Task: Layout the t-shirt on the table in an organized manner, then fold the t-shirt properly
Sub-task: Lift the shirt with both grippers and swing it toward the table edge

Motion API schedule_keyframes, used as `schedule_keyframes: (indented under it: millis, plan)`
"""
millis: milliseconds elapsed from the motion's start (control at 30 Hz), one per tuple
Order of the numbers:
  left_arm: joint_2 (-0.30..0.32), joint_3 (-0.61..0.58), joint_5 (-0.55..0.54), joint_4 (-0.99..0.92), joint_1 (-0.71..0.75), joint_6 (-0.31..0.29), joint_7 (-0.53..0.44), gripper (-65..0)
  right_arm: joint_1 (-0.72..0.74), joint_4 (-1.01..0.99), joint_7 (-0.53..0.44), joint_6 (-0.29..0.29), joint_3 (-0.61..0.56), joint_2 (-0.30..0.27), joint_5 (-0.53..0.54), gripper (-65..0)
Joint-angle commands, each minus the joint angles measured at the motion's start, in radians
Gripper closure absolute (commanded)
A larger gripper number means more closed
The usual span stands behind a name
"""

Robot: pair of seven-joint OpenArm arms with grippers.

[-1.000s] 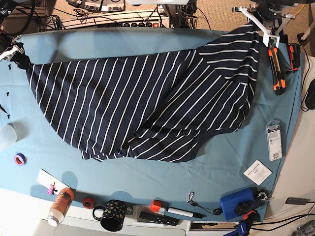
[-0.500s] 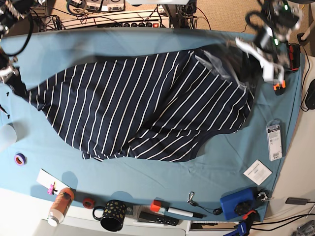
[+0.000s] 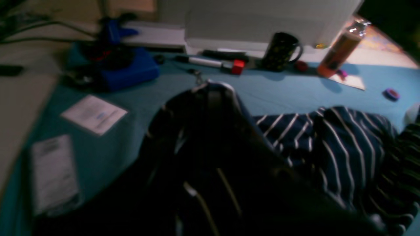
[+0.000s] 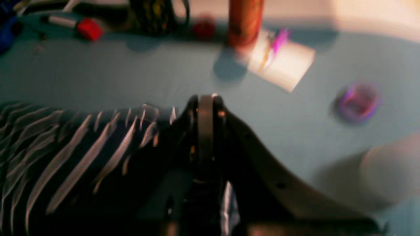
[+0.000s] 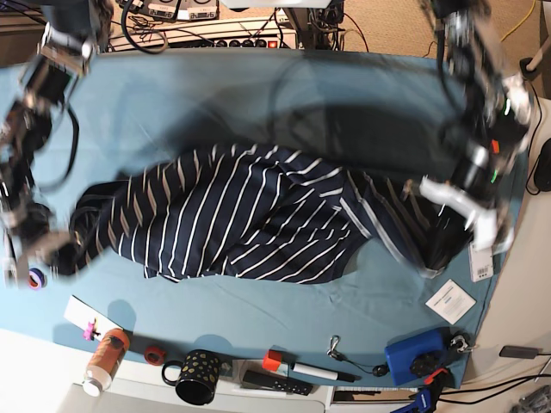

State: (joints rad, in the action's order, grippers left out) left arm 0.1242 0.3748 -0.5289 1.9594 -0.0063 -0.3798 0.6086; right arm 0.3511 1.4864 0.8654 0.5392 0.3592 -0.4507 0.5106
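Note:
The navy white-striped t-shirt [image 5: 250, 215] lies bunched and creased across the middle of the teal table [image 5: 258, 95]. My left gripper [image 5: 456, 215] is at the shirt's right end, shut on a dark fold of fabric. In the left wrist view the cloth [image 3: 344, 141] drapes over the left gripper [image 3: 213, 90]. My right gripper [image 5: 47, 254] is at the shirt's left end, near the front left of the table. In the right wrist view the right gripper [image 4: 205, 103] has its jaws together on the shirt's edge [image 4: 65, 147]. All views are motion-blurred.
Along the front edge stand an orange bottle [image 5: 106, 360], a black dotted mug [image 5: 196, 377], a marker [image 5: 301, 368] and a blue box [image 5: 415, 357]. A purple tape roll [image 5: 34, 278] lies front left. A white card [image 5: 450, 301] lies front right.
Both arms have swung from the table's back corners toward the front, dragging the shirt's ends with them. The shirt went from stretched wide to bunched nearer the middle.

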Motion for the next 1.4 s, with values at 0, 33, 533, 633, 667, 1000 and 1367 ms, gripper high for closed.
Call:
schedule_keyframes:
  millis: [0,33,533,633,667,1000,1367]
  plan:
    - [0.016,-0.029,0.014,-0.049,-0.067,-0.003,-0.045,0.0,0.074,0.005,-0.067,-0.039,-0.035,-0.026,-0.035,0.0]
    - [0.024,-0.062,0.050,-0.121,-0.126,-0.003,-0.070,0.0,0.124,-0.018,-0.097,-0.076,-0.077,-0.026,-0.092,0.0]
    - [0.167,-0.261,0.144,-0.937,-1.128,0.019,0.040,0.0,0.954,-0.680,-0.275,-0.200,-0.338,-0.007,-0.277,0.0]
    - [0.206,-0.261,0.079,-0.935,-1.247,0.015,0.143,0.0,0.954,-0.674,-0.204,-0.169,-0.338,-0.010,-0.212,0.0]
    - [0.218,-0.261,0.050,-0.936,-1.280,0.015,0.185,0.0,0.954,-0.668,-0.179,-0.158,-0.338,-0.010,-0.190,0.0]
    - [0.332,-0.261,-0.262,-0.935,-1.303,-0.003,0.559,0.0,0.954,-0.523,0.055,-0.120,-0.338,-0.010,-0.040,0.0]
    - [0.352,-0.261,-0.478,-0.927,-1.133,-0.067,0.695,0.0,0.954,-0.518,0.345,-0.060,-0.338,-0.015,0.185,0.0]
